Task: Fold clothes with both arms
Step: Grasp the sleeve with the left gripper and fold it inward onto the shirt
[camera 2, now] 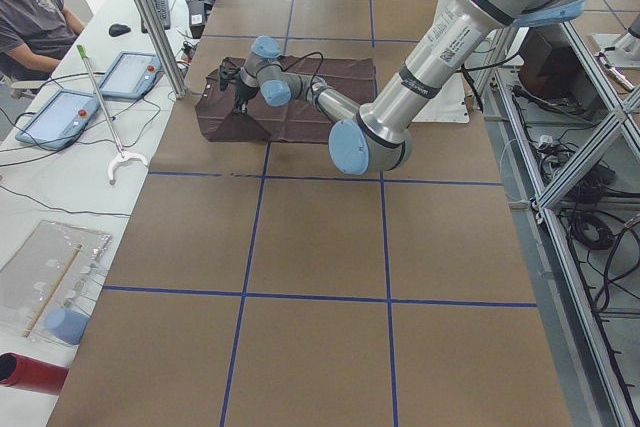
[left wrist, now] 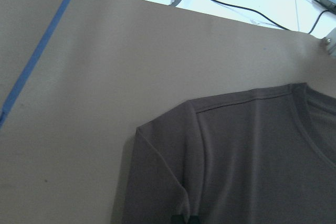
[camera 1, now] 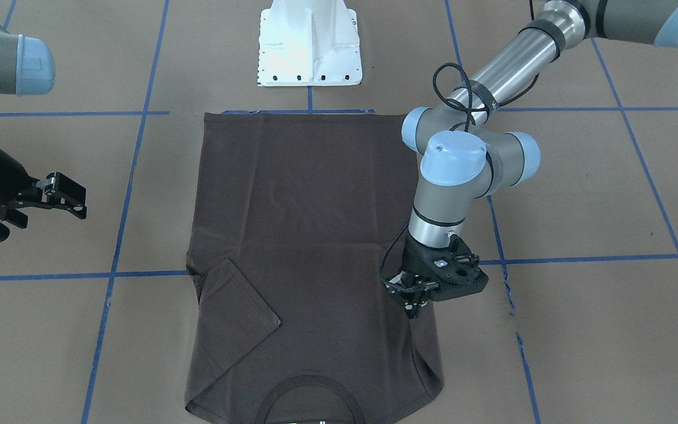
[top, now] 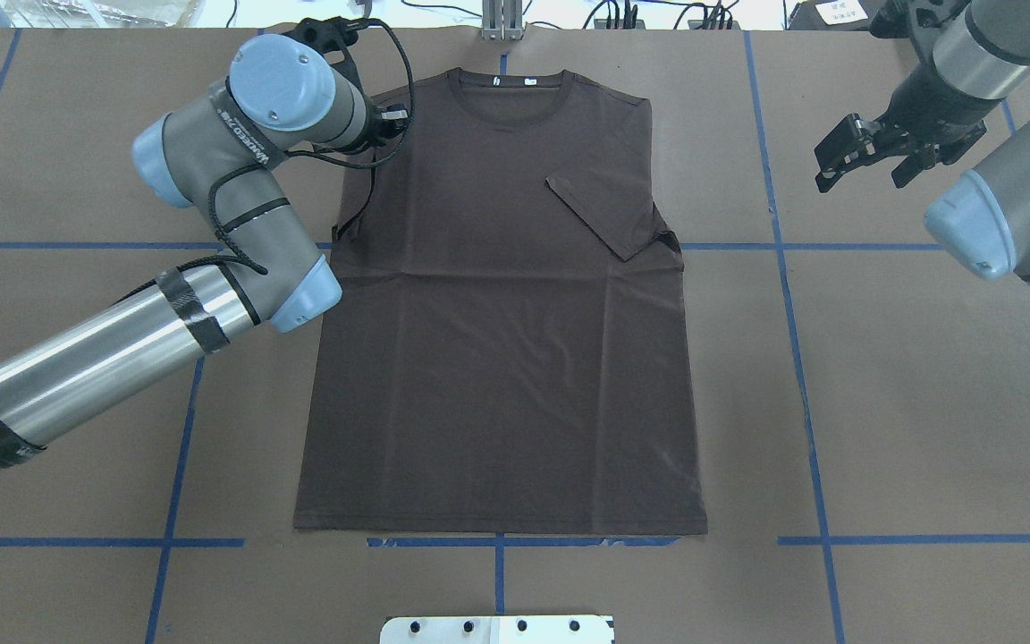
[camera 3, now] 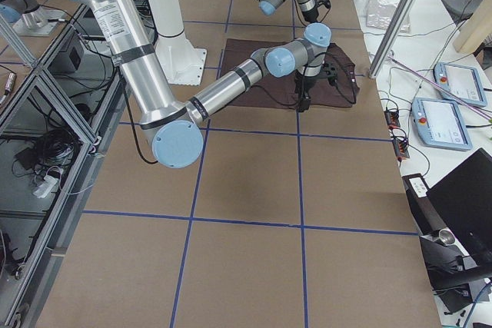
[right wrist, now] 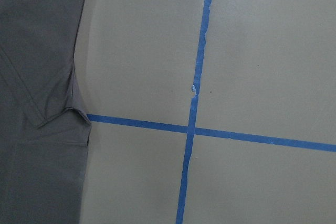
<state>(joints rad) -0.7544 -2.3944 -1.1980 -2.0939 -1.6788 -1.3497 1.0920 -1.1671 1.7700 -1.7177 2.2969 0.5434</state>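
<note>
Overhead exterior shows the T-shirt [top: 497, 358] lying flat in the middle of the worktop [top: 882, 402], its collar [top: 510, 89] on the side away from the white pedestal [top: 497, 629]. The right sleeve [top: 609, 215] is folded in over the chest. The left tool [camera 1: 413, 306] stands on the shirt's left edge below the shoulder, fingers drawn together; cloth is caught between them. The right tool [top: 864, 170] hangs well apart from the shirt, fingers spread.
</note>
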